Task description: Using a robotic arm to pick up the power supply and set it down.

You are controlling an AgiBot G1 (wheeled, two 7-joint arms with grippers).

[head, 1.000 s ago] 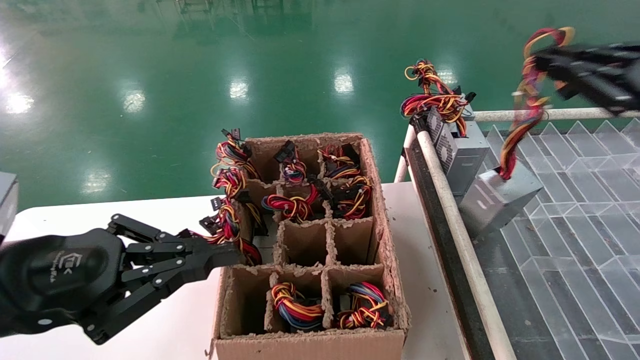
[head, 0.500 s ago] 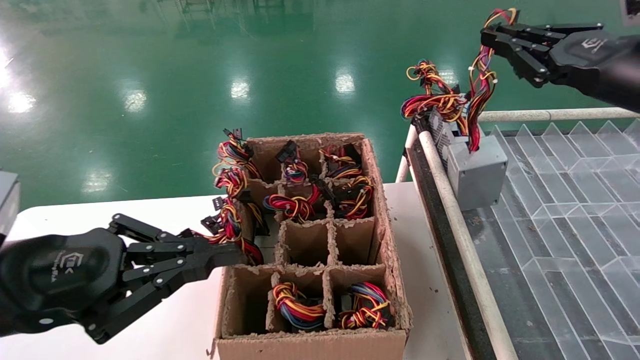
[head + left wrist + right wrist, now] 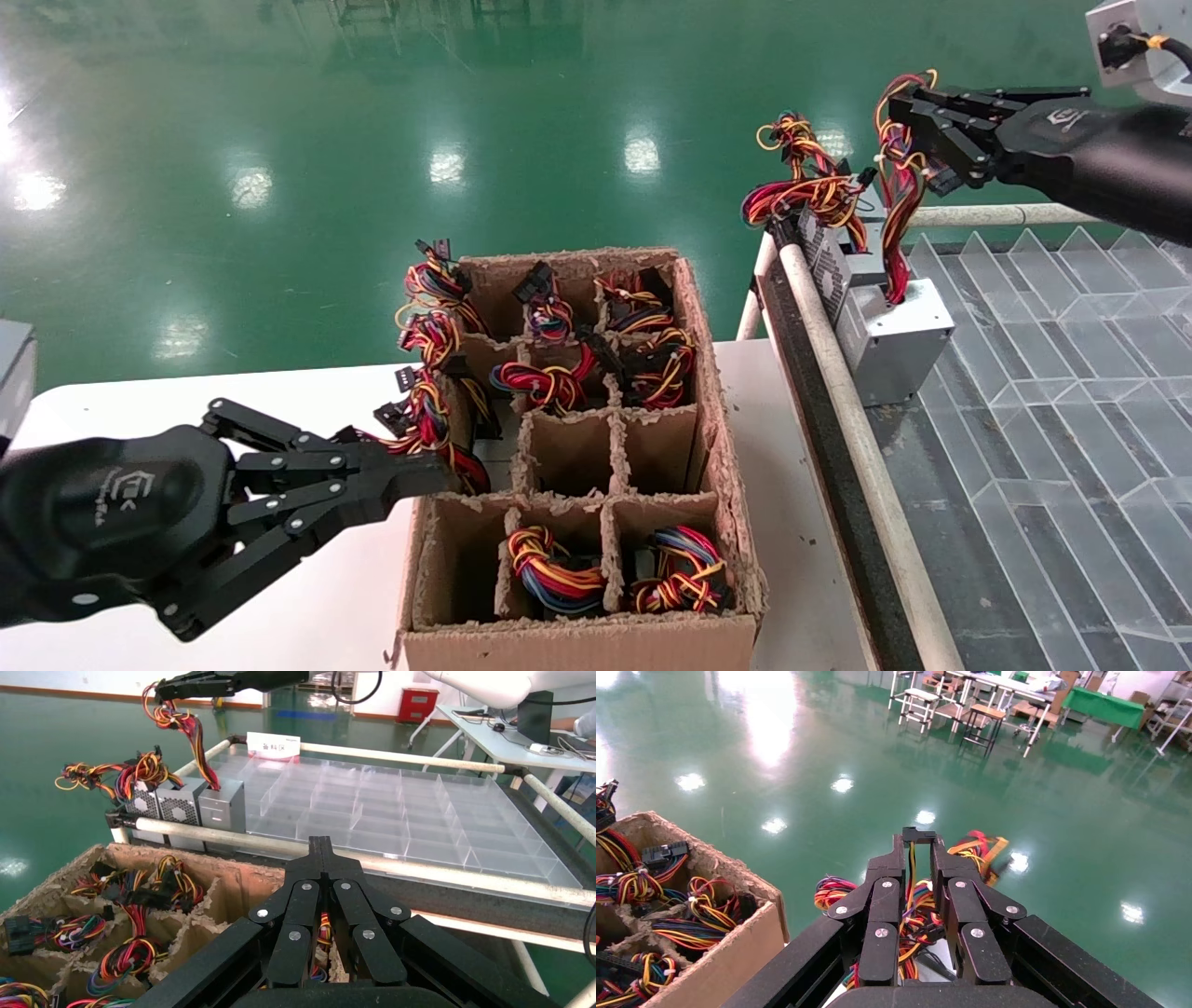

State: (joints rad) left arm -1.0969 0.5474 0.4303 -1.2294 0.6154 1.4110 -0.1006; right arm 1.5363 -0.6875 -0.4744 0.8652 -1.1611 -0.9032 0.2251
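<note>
I am holding the power supply by its wires, right gripper clenched on them, box resting in the clear tray beside another unit. I am judging: lower gently, then release. Open tray lies beyond. Left gripper, closed empty, is idling by the carton.

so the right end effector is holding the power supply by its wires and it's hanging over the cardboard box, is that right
Not quite. The right end effector does hold the power supply by its wires, but over the clear divided tray, not the cardboard box. The head view shows it.
</note>
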